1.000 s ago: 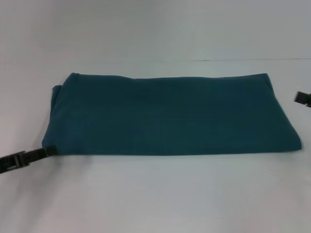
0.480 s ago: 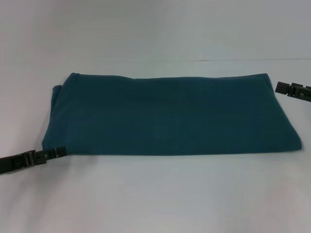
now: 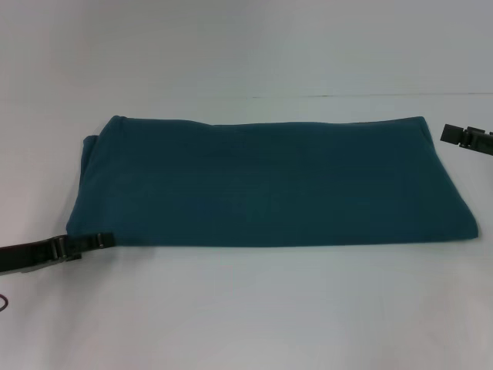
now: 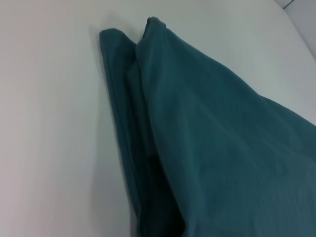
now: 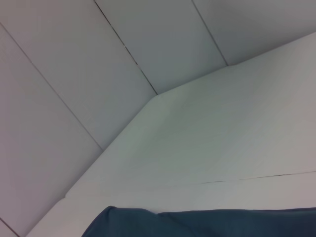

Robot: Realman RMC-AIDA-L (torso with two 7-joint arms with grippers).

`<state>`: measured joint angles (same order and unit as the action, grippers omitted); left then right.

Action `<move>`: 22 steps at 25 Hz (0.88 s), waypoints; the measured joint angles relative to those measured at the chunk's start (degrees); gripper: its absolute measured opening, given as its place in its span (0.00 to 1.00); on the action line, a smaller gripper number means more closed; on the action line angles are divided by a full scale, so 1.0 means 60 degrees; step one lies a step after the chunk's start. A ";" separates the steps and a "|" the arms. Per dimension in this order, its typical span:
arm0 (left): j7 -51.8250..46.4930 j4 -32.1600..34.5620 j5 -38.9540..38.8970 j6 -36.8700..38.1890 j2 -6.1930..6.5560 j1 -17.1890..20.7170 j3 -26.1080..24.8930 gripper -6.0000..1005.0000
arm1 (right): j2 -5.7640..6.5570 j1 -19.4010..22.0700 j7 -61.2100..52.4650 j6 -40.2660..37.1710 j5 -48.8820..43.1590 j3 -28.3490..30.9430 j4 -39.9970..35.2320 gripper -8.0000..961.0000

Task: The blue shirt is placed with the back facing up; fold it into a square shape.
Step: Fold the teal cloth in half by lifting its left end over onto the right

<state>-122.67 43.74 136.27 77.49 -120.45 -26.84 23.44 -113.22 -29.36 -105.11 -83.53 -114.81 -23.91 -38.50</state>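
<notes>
The blue shirt (image 3: 269, 181) lies on the white table (image 3: 269, 308) as a long, flat band running left to right, plain side up. My left gripper (image 3: 108, 240) reaches in low from the left, its tip at the shirt's near left corner. The left wrist view shows that end of the shirt (image 4: 207, 138) as stacked folded layers. My right gripper (image 3: 447, 133) pokes in from the right edge, just beside the shirt's far right corner. An edge of the shirt (image 5: 207, 223) shows in the right wrist view.
Bare white table surrounds the shirt in front and behind. A thin seam (image 3: 370, 95) runs across the table behind the shirt. Panelled wall (image 5: 74, 59) rises beyond the table's far edge.
My left gripper has slid right along the table to the shirt's near left corner. My right gripper has come in from the right edge and risen toward the far right corner. The shirt has not moved.
</notes>
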 joint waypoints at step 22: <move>-0.0266 -0.0127 0.0071 -0.1027 0.0056 -0.0473 0.0724 0.92 | 0.0020 -0.0061 0.0000 0.0126 0.0006 0.0001 -0.0001 0.96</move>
<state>-124.27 42.97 136.69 71.33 -120.11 -29.68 27.79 -113.10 -29.72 -105.11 -82.77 -114.77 -23.90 -38.50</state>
